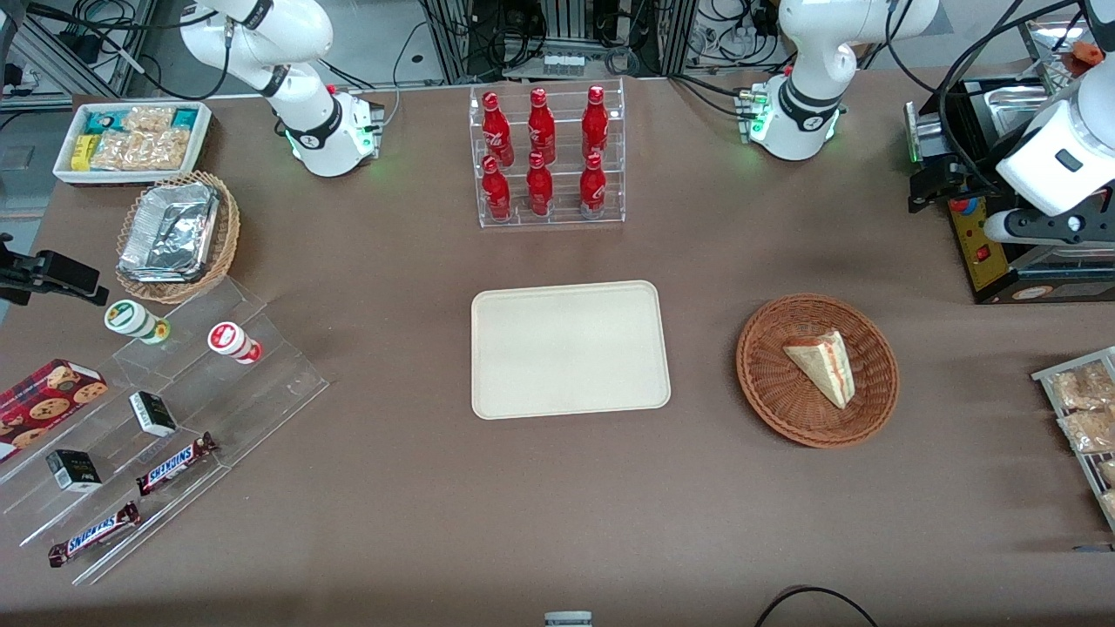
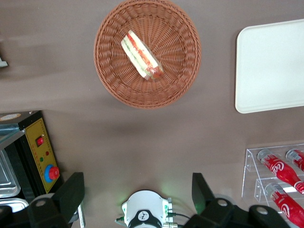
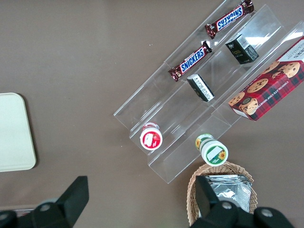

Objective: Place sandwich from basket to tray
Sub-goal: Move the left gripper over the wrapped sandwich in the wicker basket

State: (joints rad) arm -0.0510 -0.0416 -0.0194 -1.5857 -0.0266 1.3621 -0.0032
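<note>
Sandwich (image 1: 821, 364) lies in basket (image 1: 817, 370), apart from bare tray (image 1: 570, 348) mid-table (image 1: 557, 488). Tool (image 2: 137, 192) released, fingers (image 2: 71, 190) spread wide, hanging high above table, farther from the front camera than basket.

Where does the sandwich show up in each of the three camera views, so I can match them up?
Front view: the sandwich lies in the basket, beside the tray, toward the working arm's end of the table.
Left wrist view: the sandwich lies in the basket; the open gripper hangs well above the table, holding nothing.
Right wrist view: not in it.
Shared landmark: the tray shows in all three.
</note>
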